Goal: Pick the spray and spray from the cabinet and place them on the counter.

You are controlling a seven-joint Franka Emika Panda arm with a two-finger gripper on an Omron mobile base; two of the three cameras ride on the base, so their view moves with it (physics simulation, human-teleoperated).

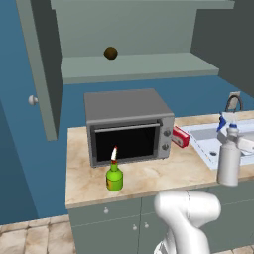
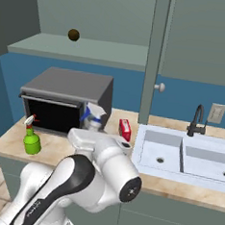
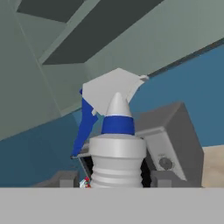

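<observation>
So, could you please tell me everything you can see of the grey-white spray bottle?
The grey-white spray bottle is tall, plastic-looking, with a ribbed neck, a blue collar and trigger, and a white nozzle head. It is held upright in the air in front of the counter's front edge. The gripper flanks its neck and holds it.

The counter (image 1: 149, 176) bears the green spray (image 1: 114, 175), toaster oven (image 1: 128, 126) and red box (image 1: 180, 136).

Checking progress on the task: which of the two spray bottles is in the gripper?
The tall grey-white spray with the blue-white nozzle, held by the gripper. The shorter green spray stands free on the counter.
</observation>
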